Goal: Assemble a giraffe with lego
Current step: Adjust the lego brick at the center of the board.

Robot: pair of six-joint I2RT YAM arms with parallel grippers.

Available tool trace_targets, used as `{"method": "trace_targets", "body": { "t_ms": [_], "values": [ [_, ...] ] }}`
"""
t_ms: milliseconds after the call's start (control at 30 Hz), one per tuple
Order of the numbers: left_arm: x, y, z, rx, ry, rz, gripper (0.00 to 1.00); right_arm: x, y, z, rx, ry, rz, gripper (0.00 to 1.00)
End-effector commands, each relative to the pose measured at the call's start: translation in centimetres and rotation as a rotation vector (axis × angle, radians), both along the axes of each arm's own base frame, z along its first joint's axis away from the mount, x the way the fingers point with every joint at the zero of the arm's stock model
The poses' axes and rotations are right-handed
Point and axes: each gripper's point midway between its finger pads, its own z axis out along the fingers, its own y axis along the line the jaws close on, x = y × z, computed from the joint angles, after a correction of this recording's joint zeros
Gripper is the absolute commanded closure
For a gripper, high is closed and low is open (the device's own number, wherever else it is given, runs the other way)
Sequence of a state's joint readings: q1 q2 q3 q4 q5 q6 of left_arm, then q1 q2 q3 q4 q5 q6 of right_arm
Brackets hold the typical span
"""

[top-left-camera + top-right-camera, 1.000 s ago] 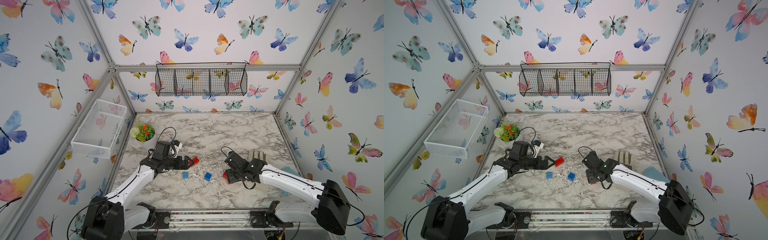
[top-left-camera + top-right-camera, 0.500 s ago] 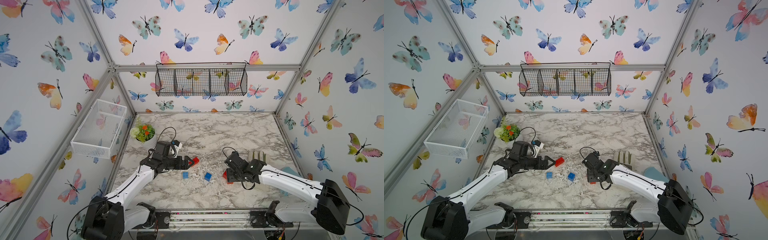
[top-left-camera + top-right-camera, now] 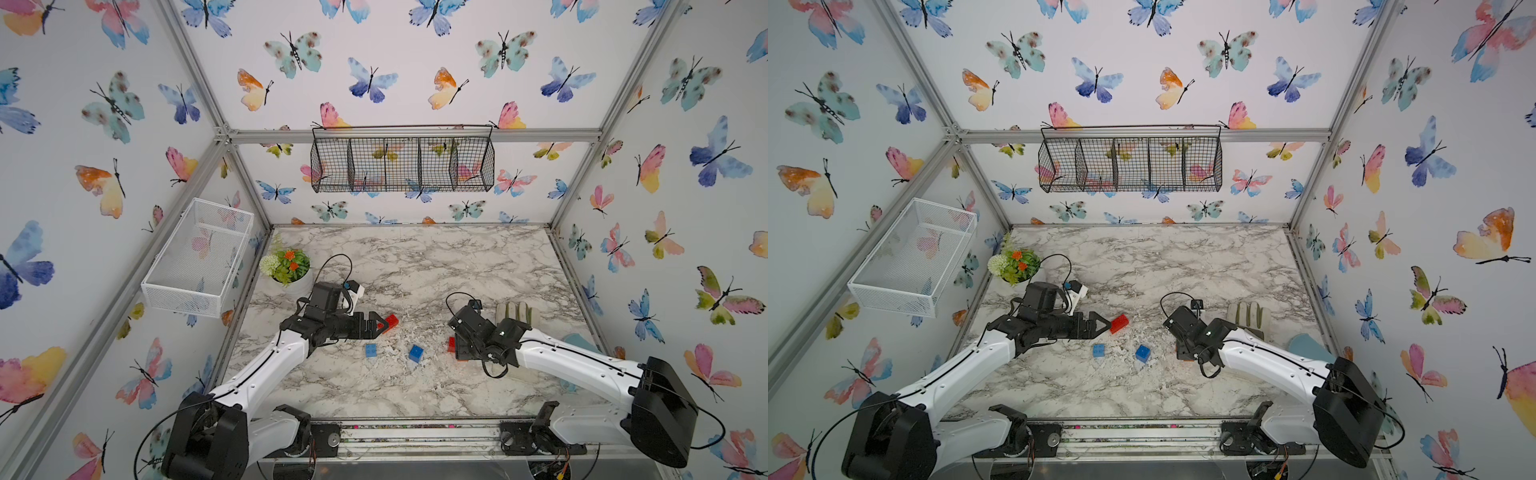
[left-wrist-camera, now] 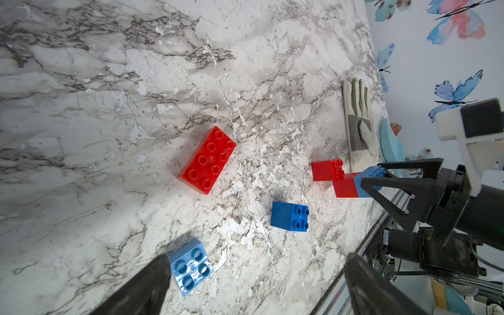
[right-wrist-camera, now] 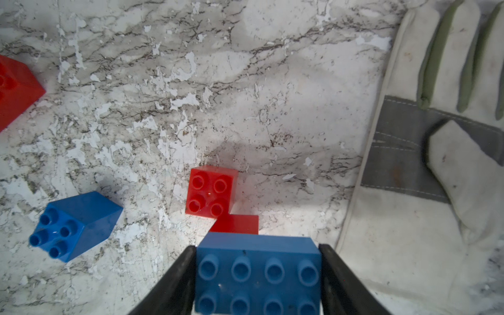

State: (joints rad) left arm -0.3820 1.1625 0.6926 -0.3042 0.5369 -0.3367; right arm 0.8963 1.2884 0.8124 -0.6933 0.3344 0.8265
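Right gripper [image 5: 257, 278], clamped on long blue brick [image 5: 257, 272], has edged it over a red leg brick [image 5: 234, 224] by second red leg [image 5: 210, 191]; body prob. seating. Left gripper [image 4: 256, 283] wide, idle above counter [image 4: 81, 81].

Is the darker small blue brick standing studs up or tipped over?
Standing studs up. The darker small blue brick stands upright, its studs facing up, just as the lighter blue one sits studs up.

Marble table [image 3: 415, 257] bears loose lego [image 4: 206, 159], glove [image 3: 517, 312], and flowerpot [image 3: 287, 268].
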Motion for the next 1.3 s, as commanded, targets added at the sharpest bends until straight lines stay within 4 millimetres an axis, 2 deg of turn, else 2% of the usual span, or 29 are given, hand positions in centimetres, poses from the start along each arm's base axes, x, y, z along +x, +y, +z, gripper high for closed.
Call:
{"method": "trace_targets", "body": {
  "t_ms": [0, 100, 333, 533, 700, 933, 1267],
  "values": [
    [-0.2, -0.2, 0.5, 0.001, -0.016, -0.015, 0.02, 0.8, -0.3, 0.8, -0.033, -0.037, -0.010, 0.42],
    [-0.2, -0.2, 0.4, 0.002, -0.015, -0.016, 0.02, 0.5, -0.2, 1.5, -0.034, -0.023, 0.010, 0.42],
    [-0.2, -0.3, 0.4, -0.001, -0.010, -0.020, 0.02, -1.1, 2.2, 3.4, 0.057, 0.069, 0.137, 0.43],
    [-0.1, -0.3, 0.5, -0.001, -0.015, -0.022, 0.02, 0.1, 5.1, 4.5, 0.156, 0.049, 0.148, 0.43],
    [-0.3, -0.3, 0.6, -0.009, -0.016, -0.024, 0.02, 1.8, 6.3, 3.7, 0.139, 0.036, 0.120, 0.44],
    [-0.3, -0.4, 0.9, -0.019, -0.021, -0.028, 0.02, 3.1, 7.1, 2.5, 0.145, 0.020, 0.059, 0.44],
    [-0.5, -0.6, 1.1, -0.033, -0.017, -0.038, 0.02, 3.1, 7.1, 0.8, 0.139, 0.024, -0.004, 0.45]
  ]
}}
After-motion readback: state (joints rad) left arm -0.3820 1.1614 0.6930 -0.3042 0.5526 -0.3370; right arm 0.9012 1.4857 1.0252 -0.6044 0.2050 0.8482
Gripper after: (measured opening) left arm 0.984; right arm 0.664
